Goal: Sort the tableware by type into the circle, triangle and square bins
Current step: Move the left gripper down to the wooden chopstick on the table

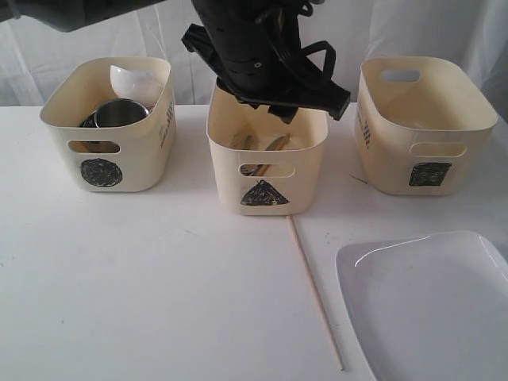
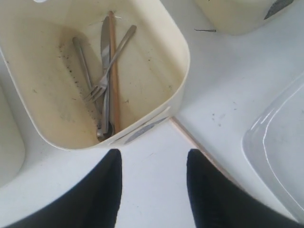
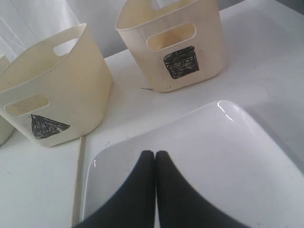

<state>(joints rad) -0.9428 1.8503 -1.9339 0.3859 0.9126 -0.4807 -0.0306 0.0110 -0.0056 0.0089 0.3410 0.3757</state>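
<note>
My left gripper [image 1: 274, 99] hangs open and empty over the front of the triangle bin [image 1: 266, 171]. In the left wrist view that gripper [image 2: 153, 159] is above bare table just outside the triangle bin [image 2: 178, 71], which holds steel cutlery [image 2: 102, 80] and one wooden chopstick [image 2: 114, 71]. A second chopstick [image 1: 316, 294] lies on the table in front of the bin. The large white plate [image 1: 429, 302] sits at the front right. My right gripper [image 3: 155, 154] is shut and empty above the plate [image 3: 213, 156]; the exterior view does not show it.
The circle bin [image 1: 103, 151] on the left holds a steel mug [image 1: 119, 113] and a small white bowl [image 1: 133, 79]. The square bin [image 1: 421, 135] stands on the right, its inside showing nothing. A white curtain hangs behind the bins.
</note>
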